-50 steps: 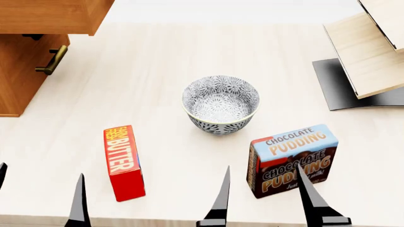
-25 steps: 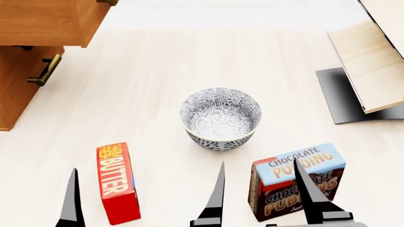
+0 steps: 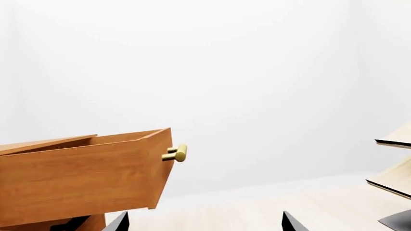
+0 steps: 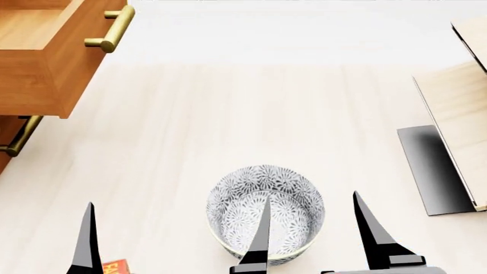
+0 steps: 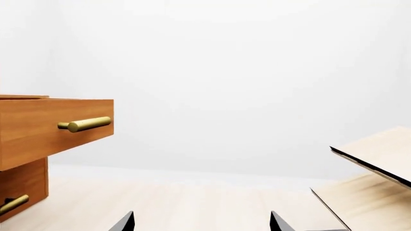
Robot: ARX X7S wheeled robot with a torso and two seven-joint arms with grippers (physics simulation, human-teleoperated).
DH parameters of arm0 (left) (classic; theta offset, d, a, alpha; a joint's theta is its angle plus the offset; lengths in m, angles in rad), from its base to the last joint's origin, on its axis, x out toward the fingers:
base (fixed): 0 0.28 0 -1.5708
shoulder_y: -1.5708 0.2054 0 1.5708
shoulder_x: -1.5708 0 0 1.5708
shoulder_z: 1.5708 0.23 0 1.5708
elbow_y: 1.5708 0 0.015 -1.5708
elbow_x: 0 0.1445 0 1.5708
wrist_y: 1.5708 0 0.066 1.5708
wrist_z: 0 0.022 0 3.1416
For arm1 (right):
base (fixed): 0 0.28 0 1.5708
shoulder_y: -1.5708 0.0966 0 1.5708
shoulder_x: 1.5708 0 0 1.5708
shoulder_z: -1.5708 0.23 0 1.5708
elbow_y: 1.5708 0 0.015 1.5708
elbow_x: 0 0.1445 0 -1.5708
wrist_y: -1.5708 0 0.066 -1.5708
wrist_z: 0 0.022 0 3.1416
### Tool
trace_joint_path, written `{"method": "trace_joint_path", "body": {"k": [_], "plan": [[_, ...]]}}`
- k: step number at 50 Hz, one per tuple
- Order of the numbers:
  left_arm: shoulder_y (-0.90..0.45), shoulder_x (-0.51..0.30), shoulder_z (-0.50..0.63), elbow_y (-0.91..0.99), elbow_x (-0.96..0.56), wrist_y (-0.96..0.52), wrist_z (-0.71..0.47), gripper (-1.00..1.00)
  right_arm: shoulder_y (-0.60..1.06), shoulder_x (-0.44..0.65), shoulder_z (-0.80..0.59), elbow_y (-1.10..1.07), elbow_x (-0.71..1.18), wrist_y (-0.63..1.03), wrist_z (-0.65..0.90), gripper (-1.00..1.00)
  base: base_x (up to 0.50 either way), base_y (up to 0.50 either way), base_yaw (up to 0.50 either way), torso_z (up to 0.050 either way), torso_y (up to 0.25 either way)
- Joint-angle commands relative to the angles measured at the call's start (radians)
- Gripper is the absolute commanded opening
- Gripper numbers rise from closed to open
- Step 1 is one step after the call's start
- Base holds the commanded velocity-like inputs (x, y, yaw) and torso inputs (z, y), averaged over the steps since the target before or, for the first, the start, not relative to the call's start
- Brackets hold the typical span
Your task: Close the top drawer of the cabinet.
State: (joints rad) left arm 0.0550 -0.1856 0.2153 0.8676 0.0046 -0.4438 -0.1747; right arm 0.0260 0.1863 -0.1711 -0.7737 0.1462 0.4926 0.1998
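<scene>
1. The top drawer (image 4: 45, 54) is seen pulled out of the cabinet (image 4: 6, 145), at 10 o'clock in the head view.
2. The left gripper (image 4: 171, 240) is spread apart and nothing is held; the drawer is well apart from it, at 8 o'clock in its wrist view.
3. The right gripper (image 4: 312, 234) is also spread apart, over the bowl (image 4: 293, 188).

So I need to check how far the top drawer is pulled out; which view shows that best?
The head view: the top drawer juts over the lower front. Both wrist views show it only from outside, low.
</scene>
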Motion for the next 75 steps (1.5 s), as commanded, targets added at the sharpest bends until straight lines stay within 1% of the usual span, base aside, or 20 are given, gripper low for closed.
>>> {"method": "trace_joint_path", "body": {"k": [1,10,14,31,35,39,41,45,48,52,55,56,59,60,65,66,67,68,70,75], "plan": [[-0.003,-0.006,0.006,0.009,-0.007,-0.008,-0.008,1.0,0.001,0.005,0.004,-0.001,0.02,0.0,0.004,1.0,0.5,0.0,0.0,0.0,0.0],[-0.004,-0.013,0.009,0.01,-0.015,-0.009,-0.018,1.0,0.001,-0.003,0.015,0.0,0.028,-0.012,0.025,1.0,0.5,0.0,0.0,0.0,0.002],[-0.001,-0.016,0.011,-0.007,-0.019,0.008,-0.02,1.0,-0.005,0.003,0.01,0.005,0.025,-0.041,0.021,1.0,0.0,0.0,0.0,0.0,0.0],[-0.014,-0.027,0.024,-0.01,-0.032,-0.001,-0.032,1.0,-0.005,0.015,0.001,0.001,0.037,-0.044,0.028,1.0,0.0,0.0,0.0,0.0,0.0],[-0.062,-0.01,0.003,-0.025,-0.077,-0.033,-0.024,1.0,-0.006,0.015,-0.01,0.007,0.036,-0.049,0.029,1.0,0.0,0.0,0.0,0.0,0.0],[-0.133,0.004,0.014,-0.055,-0.099,-0.073,-0.012,1.0,-0.005,0.018,-0.009,0.003,0.043,-0.046,0.03,1.0,0.0,0.0,0.0,0.0,0.0],[-0.226,0.015,0.046,-0.074,-0.093,-0.133,-0.002,1.0,-0.004,0.02,-0.001,-0.005,0.052,-0.042,0.031,1.0,0.0,0.0,0.0,0.0,0.0],[-0.336,0.038,0.085,-0.108,-0.083,-0.191,0.001,1.0,-0.003,0.023,0.008,-0.006,0.061,-0.044,0.033,1.0,0.0,0.0,0.0,0.0,0.0],[-0.39,0.053,0.104,-0.144,-0.083,-0.205,0.004,1.0,-0.002,0.024,0.007,-0.012,0.063,-0.04,0.037,1.0,0.0,0.0,0.0,0.0,0.0],[-0.493,0.084,0.146,-0.251,-0.078,-0.206,0.014,1.0,0.002,0.027,0.012,-0.021,0.072,-0.032,0.04,1.0,0.0,0.0,0.0,0.0,0.0],[-0.531,0.096,0.152,-0.3,-0.089,-0.202,0.021,1.0,0.003,0.028,0.014,-0.021,0.076,-0.034,0.041,1.0,0.0,0.0,0.0,0.0,0.0],[-0.55,0.121,0.124,-0.322,-0.128,-0.207,0.03,1.0,0.004,0.029,0.017,-0.024,0.079,-0.032,0.042,1.0,0.0,0.0,0.0,0.0,0.0],[-0.608,0.129,0.15,-0.395,-0.119,-0.199,0.033,1.0,0.002,0.031,0.018,-0.024,0.081,-0.036,0.044,1.0,0.0,0.0,0.0,0.0,0.0],[-0.665,0.142,0.164,-0.527,-0.12,-0.161,0.057,1.0,0.003,0.032,0.018,-0.029,0.083,-0.033,0.045,1.0,0.0,0.0,0.0,0.0,0.0],[-0.732,0.146,0.182,-0.705,-0.121,-0.097,0.067,1.0,0.005,0.038,0.032,-0.045,0.096,-0.022,0.051,1.0,0.0,0.0,0.0,0.0,0.0],[-0.882,0.185,0.269,-0.855,-0.198,0.053,0.051,1.0,0.005,0.042,0.079,-0.079,0.134,-0.005,0.057,1.0,0.0,0.0,0.0,0.0,0.0],[-1.016,0.185,0.251,-1.005,-0.187,0.119,0.061,1.0,0.006,0.043,0.079,-0.08,0.136,-0.004,0.058,1.0,0.0,0.0,0.0,0.0,0.0],[-1.047,0.184,0.292,-1.155,-0.23,0.155,0.037,1.0,0.007,0.044,0.079,-0.082,0.137,-0.001,0.06,1.0,0.0,0.0,0.0,0.0,0.0],[-1.049,0.178,0.314,-1.455,-0.252,0.181,0.027,1.0,0.005,0.044,0.076,-0.08,0.137,-0.004,0.06,1.0,0.0,0.0,0.0,0.0,0.0],[-1.049,0.167,0.336,-1.457,-0.275,0.184,0.012,1.0,0.003,0.047,0.072,-0.073,0.136,-0.013,0.06,1.0,0.0,0.0,0.0,0.0,0.0]]}}
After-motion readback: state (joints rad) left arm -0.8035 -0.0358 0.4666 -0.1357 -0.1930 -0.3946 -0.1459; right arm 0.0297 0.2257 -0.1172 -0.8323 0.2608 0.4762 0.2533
